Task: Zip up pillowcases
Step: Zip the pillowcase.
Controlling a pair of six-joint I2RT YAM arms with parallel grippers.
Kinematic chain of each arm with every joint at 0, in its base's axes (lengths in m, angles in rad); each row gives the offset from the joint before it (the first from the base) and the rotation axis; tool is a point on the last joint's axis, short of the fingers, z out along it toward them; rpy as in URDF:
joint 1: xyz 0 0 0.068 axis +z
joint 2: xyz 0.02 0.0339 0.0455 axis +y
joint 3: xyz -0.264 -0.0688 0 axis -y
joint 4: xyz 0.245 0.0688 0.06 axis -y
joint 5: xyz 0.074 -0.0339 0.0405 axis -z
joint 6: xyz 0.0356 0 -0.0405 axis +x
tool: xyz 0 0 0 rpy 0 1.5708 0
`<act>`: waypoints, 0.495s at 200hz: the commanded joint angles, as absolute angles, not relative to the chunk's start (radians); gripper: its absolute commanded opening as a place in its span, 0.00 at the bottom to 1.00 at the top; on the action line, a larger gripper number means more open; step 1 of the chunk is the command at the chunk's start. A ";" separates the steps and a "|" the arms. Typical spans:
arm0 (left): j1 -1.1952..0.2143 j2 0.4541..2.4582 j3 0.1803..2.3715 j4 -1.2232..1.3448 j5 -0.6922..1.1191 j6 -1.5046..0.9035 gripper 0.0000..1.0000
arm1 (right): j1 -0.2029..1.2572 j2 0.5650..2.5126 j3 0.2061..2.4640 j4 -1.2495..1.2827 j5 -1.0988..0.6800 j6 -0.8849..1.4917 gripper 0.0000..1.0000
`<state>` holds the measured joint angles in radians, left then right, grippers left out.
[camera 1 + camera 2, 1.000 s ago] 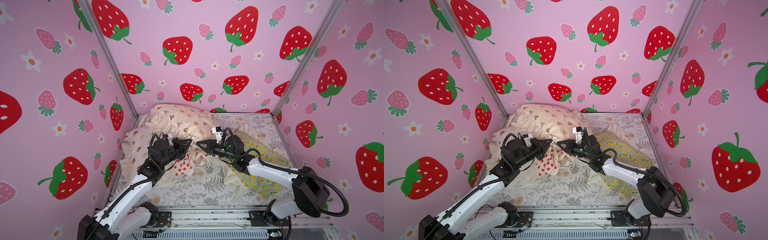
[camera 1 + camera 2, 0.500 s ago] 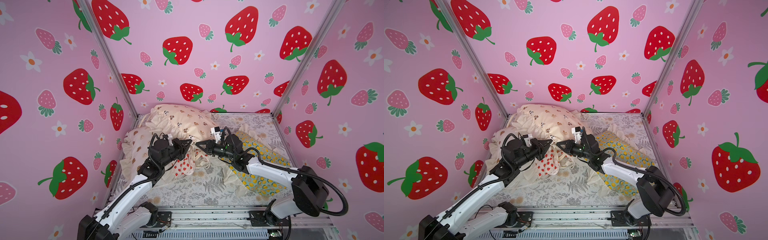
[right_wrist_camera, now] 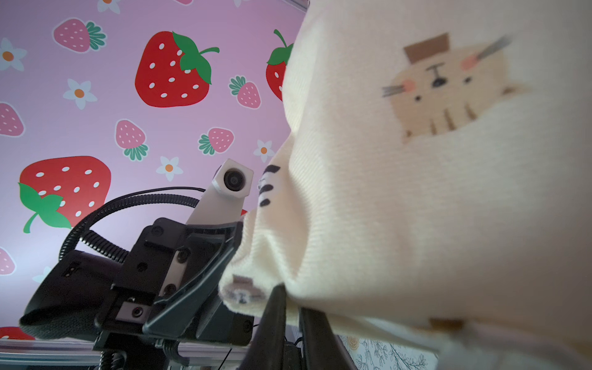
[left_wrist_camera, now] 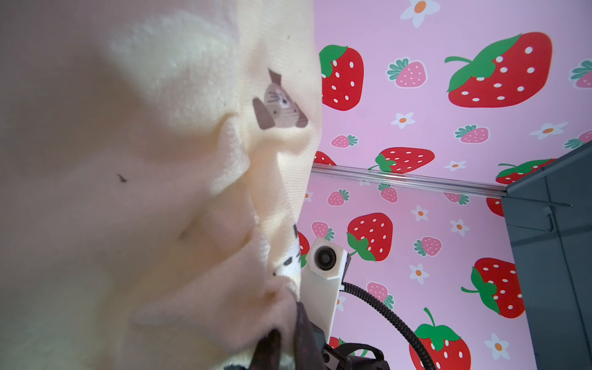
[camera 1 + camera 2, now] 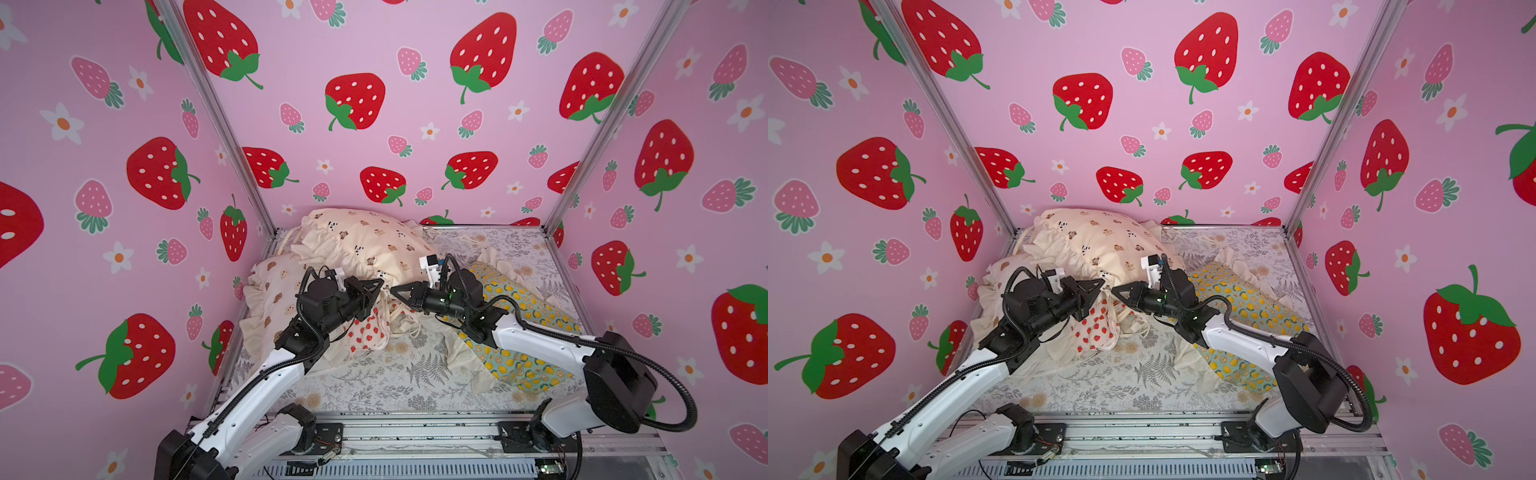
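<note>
The left arm (image 5: 266,382) is angling inward from the front-left base, the left gripper (image 5: 379,287) clamping the ruffled near edge of the cream animal-print pillowcase (image 5: 365,237). That pillowcase is lying at the back left, long axis slanting back-left to centre. The right gripper (image 5: 394,291) is pinching the same edge, nearly tip to tip.

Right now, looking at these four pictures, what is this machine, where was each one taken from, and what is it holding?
Two white robot arms, the left arm and the right arm, stand in a strawberry-papered booth. Two pictures look down from overhead; two come from cameras on the wrists. On a fern-print sheet lie a cream pillowcase with small animals, a bear-face pillowcase, a strawberry pillowcase and a lemon pillowcase. Both arms' jaws are shut at the cream pillowcase's edge, apparently pinching its fabric.
</note>
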<state>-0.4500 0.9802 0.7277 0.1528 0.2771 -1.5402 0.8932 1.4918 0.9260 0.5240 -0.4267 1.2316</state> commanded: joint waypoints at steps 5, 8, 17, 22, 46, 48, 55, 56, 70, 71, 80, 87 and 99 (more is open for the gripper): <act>-0.454 0.967 0.746 0.167 0.273 -1.537 0.00 | 0.908 1.502 0.952 0.501 -0.420 1.212 0.13; -0.454 0.968 0.746 0.167 0.273 -1.537 0.00 | 0.908 1.502 0.950 0.500 -0.418 1.212 0.12; -0.453 0.969 0.746 0.167 0.273 -1.537 0.00 | 0.908 1.500 0.947 0.494 -0.414 1.207 0.10; -0.453 0.968 0.746 0.167 0.273 -1.536 0.00 | 0.908 1.499 0.946 0.489 -0.412 1.203 0.09; -0.453 0.968 0.747 0.166 0.270 -1.532 0.00 | 0.912 1.488 0.952 0.449 -0.397 1.180 0.06; -0.453 0.968 0.747 0.166 0.271 -1.532 0.00 | 0.912 1.487 0.953 0.443 -0.394 1.177 0.06; -0.453 0.968 0.749 0.161 0.271 -1.530 0.00 | 0.912 1.482 0.954 0.431 -0.387 1.168 0.05; -0.453 0.969 0.750 0.160 0.271 -1.530 0.00 | 0.912 1.482 0.954 0.429 -0.385 1.168 0.05; -0.453 0.969 0.752 0.159 0.273 -1.528 0.00 | 0.912 1.475 0.959 0.409 -0.376 1.152 0.02; -0.453 0.969 0.752 0.159 0.273 -1.528 0.00 | 0.911 1.475 0.959 0.407 -0.375 1.151 0.02; -0.453 0.967 0.751 0.158 0.271 -1.527 0.00 | 0.911 1.471 0.966 0.389 -0.370 1.141 0.00; -0.453 0.965 0.752 0.157 0.270 -1.526 0.00 | 0.912 1.471 0.973 0.379 -0.368 1.134 0.00; -0.453 0.965 0.754 0.155 0.270 -1.525 0.00 | 0.911 1.469 0.988 0.347 -0.364 1.120 0.00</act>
